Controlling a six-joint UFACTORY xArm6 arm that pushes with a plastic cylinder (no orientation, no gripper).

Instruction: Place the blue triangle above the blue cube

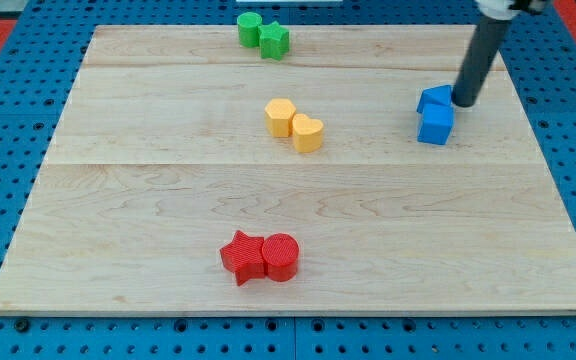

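Observation:
The blue cube [435,125] sits on the wooden board at the view's right. The blue triangle [433,99] lies directly above it in the view, touching its upper edge. My tip [464,102] rests on the board just right of the blue triangle, touching or almost touching its right side. The dark rod rises from there to the view's top right.
Two green blocks [262,34] sit together at the view's top centre. Two yellow blocks [294,124] sit together mid-board. A red star [241,257] and a red cylinder [280,256] touch near the view's bottom. The board's right edge [543,130] lies close to my tip.

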